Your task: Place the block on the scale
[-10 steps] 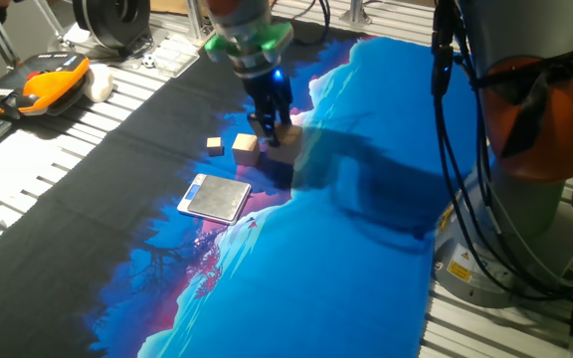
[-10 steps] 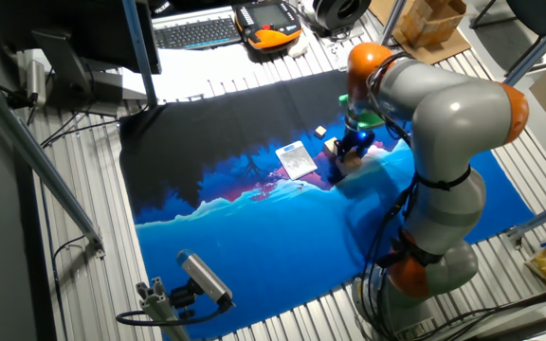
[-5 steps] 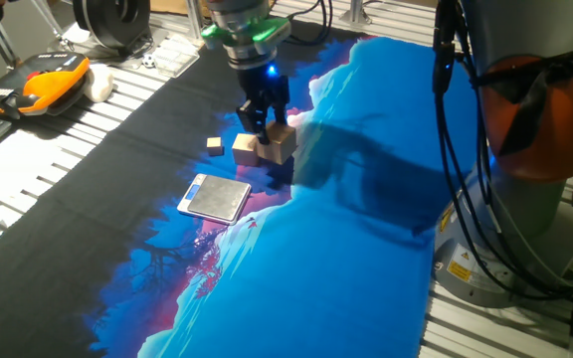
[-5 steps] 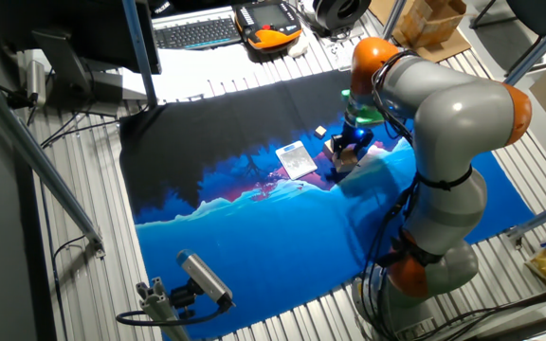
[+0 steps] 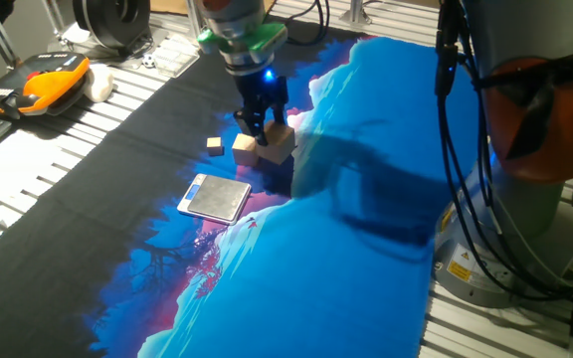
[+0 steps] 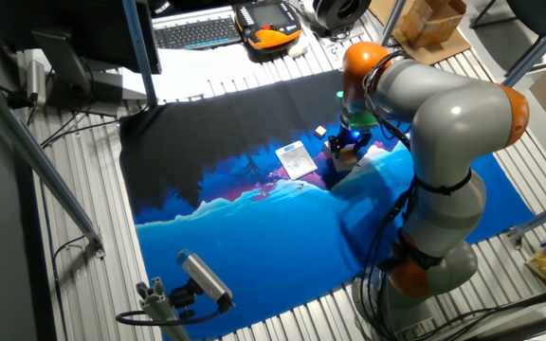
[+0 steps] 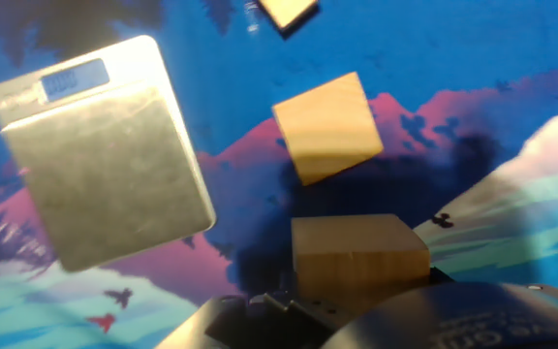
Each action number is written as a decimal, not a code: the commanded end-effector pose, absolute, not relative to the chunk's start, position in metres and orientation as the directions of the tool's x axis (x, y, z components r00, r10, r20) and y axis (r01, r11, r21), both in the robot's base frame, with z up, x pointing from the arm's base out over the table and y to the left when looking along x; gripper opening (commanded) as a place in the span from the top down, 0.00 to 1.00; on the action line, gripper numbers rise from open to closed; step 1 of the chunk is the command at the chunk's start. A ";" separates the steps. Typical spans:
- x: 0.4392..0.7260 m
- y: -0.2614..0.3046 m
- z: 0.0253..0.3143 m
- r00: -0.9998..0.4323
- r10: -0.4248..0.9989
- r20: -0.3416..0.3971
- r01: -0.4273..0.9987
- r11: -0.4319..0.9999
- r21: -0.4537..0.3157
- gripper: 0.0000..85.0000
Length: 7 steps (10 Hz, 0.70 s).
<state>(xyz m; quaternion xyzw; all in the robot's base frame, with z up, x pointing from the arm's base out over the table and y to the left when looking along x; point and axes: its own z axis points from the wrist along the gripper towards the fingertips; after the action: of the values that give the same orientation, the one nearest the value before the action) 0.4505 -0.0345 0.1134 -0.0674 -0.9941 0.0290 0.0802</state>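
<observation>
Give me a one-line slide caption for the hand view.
Gripper holds the block above the mat, with the scale bare and a medium wooden cube nearby.

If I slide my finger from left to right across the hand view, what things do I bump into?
The scale first, then the medium wooden cube lying on the mat. The block held in the gripper sits below that cube at much the same place across, so its turn in the order is unclear.
</observation>
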 end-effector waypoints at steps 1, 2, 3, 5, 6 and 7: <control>0.450 -0.034 0.113 -0.979 0.137 0.153 0.128 0.990 -0.065 1.00; 0.450 -0.034 0.113 -0.975 0.141 0.174 0.135 0.990 -0.043 1.00; 0.450 -0.034 0.113 -0.969 0.169 0.183 0.165 0.986 -0.034 1.00; 0.450 -0.034 0.113 -0.950 0.239 0.199 0.241 0.970 -0.013 1.00; 0.450 -0.034 0.113 -0.937 0.285 0.204 0.291 0.957 -0.002 1.00; 0.455 -0.026 0.114 -0.922 0.327 0.208 0.337 0.942 0.010 1.00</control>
<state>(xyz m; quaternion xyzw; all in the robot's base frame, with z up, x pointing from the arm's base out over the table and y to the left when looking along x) 0.4550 -0.0290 0.1138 -0.1682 -0.9802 -0.0224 0.1024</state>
